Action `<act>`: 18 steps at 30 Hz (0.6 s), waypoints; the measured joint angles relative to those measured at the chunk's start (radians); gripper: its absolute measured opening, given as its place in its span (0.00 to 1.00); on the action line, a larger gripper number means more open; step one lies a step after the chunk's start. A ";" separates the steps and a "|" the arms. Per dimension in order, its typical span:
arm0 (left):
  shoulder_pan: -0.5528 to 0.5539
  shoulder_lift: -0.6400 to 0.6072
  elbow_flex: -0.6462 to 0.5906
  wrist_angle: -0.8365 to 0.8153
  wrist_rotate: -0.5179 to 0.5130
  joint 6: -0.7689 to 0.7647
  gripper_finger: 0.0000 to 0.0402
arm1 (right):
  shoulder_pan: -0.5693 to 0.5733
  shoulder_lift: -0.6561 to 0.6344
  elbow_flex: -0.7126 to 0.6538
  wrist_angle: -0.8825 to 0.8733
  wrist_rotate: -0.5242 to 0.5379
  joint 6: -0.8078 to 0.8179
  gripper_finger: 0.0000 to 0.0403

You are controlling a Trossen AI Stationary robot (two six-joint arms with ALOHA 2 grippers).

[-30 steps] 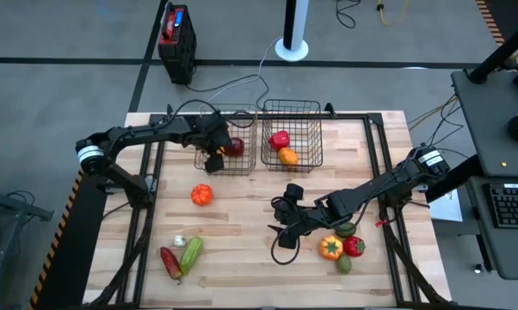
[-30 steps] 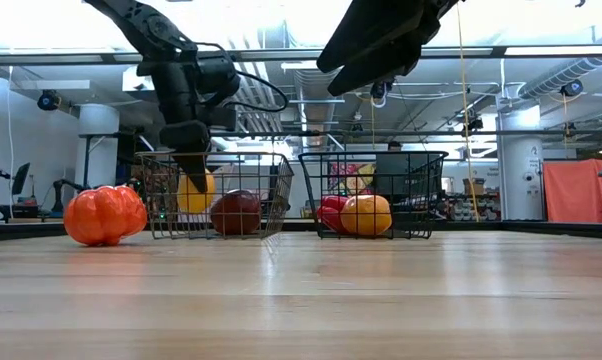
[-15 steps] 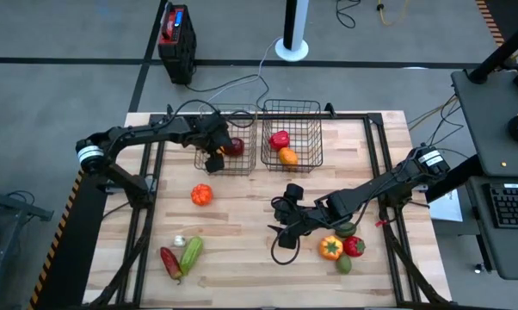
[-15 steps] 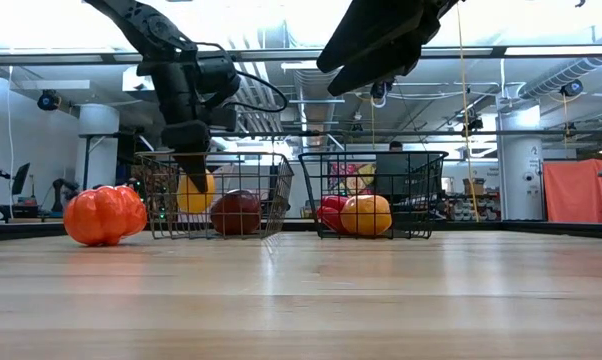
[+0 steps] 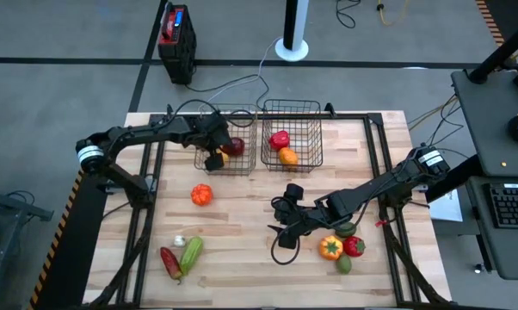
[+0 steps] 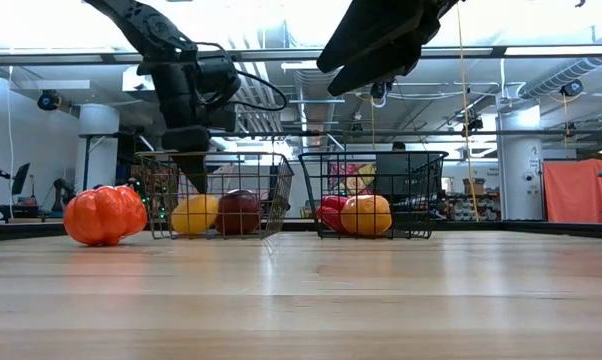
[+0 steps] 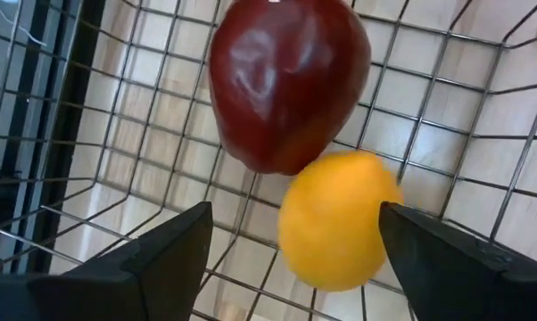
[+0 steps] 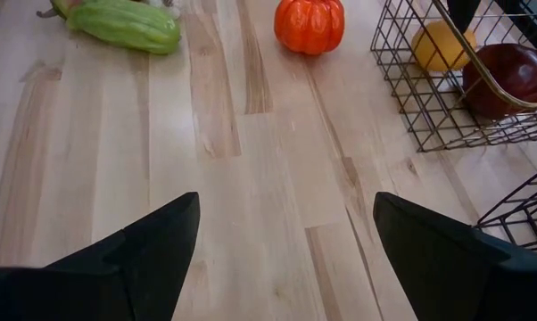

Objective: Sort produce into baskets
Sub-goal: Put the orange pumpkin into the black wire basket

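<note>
Hovering over the left basket (image 5: 226, 153), my L gripper (image 7: 291, 241) stood wide w/ nothing in it; the yellow fruit (image 6: 194, 213), up between the fingers a sec ago, had dropped beside the dark red apple (image 6: 239, 211). Next, the orange pepper (image 5: 202, 195) on the table: judged light, stiff, slick, so I'd pinch across its middle. R gripper (image 8: 286, 245) waited mid-table, spread wide, empty.

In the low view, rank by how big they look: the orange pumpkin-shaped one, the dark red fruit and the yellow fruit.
1. Orange pumpkin-shaped one, clearly largest, though it may sit nearer the camera.
2. Dark red fruit and yellow fruit: too alike to rank.
</note>
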 joint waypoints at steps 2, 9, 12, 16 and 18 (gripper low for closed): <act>0.000 -0.005 0.000 -0.001 0.000 0.009 0.75 | 0.000 0.000 0.000 0.000 0.000 0.000 0.81; -0.017 -0.056 0.023 -0.002 -0.010 0.012 0.75 | 0.000 0.000 0.000 -0.001 0.000 0.000 0.81; -0.044 -0.107 0.032 0.000 -0.010 -0.009 0.75 | 0.000 0.000 0.016 -0.033 0.000 0.002 0.81; -0.116 -0.194 0.027 0.022 -0.011 -0.081 0.75 | 0.001 0.000 0.065 -0.104 0.000 0.020 0.81; -0.169 -0.239 0.015 0.037 -0.011 -0.129 0.75 | 0.003 0.000 0.095 -0.156 0.000 0.030 0.81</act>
